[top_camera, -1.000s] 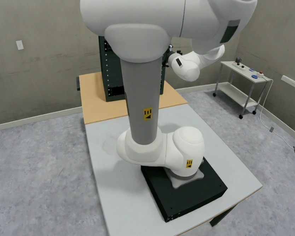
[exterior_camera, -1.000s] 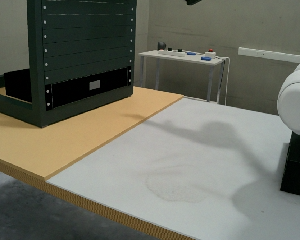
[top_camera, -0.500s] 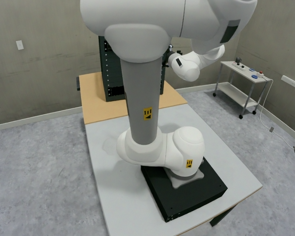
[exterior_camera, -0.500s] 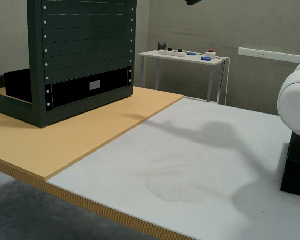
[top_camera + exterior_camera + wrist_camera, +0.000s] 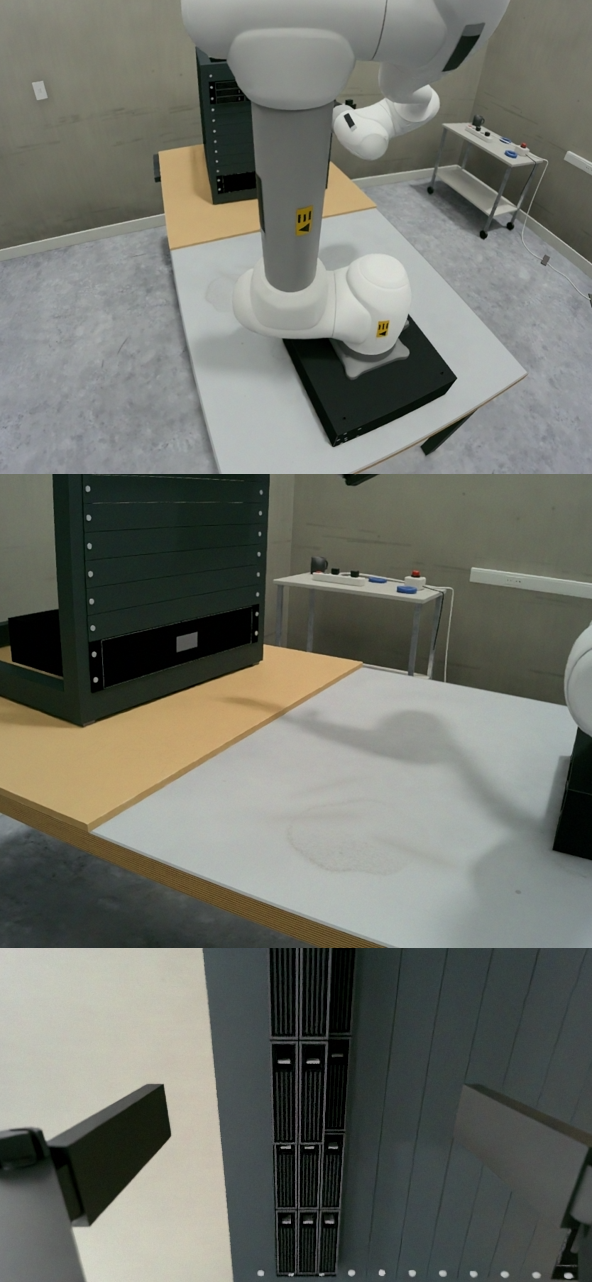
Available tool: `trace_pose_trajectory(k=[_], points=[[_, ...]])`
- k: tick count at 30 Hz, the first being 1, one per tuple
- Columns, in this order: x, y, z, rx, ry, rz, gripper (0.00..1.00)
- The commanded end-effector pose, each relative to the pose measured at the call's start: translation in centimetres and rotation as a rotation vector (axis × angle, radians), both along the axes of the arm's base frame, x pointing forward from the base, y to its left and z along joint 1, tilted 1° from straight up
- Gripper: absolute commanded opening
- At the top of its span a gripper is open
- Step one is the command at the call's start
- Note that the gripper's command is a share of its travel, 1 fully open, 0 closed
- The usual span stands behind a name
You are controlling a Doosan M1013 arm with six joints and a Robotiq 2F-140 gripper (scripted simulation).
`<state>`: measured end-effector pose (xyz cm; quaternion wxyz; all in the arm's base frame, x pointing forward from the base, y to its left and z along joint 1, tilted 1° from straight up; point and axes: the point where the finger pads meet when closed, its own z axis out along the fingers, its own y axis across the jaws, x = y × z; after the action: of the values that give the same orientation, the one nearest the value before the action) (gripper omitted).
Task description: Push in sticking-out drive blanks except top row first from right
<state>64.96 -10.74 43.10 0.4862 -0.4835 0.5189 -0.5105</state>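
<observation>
The dark rack stands on the tan board, and its lower part shows in the exterior view. The wrist view faces the rack front turned on its side. The drive blanks form a grid of slotted panels with small latches. Two blanks in the right-hand strip look darker and sit deeper than their neighbours. My gripper is open and empty. Its two dark fingers stand wide, one on each side of the blanks and short of the rack front. In the top view my own arm hides the gripper.
The tan board adjoins the white table top. My black base box sits at the table's near end. A wheeled cart with a power strip and buttons stands at the right wall. A black unit fills the rack's lowest slot.
</observation>
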Motion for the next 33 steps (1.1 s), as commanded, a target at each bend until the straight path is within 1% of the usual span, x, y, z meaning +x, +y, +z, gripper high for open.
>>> trace_pose_trajectory(k=[1,6,33], points=[[1.77,0.54,-0.08,-0.001,-0.004,-0.004,1.00],[2.16,0.67,-0.12,-0.001,-0.004,-0.004,1.00],[2.17,0.67,-0.12,-0.001,-0.004,-0.004,1.00]])
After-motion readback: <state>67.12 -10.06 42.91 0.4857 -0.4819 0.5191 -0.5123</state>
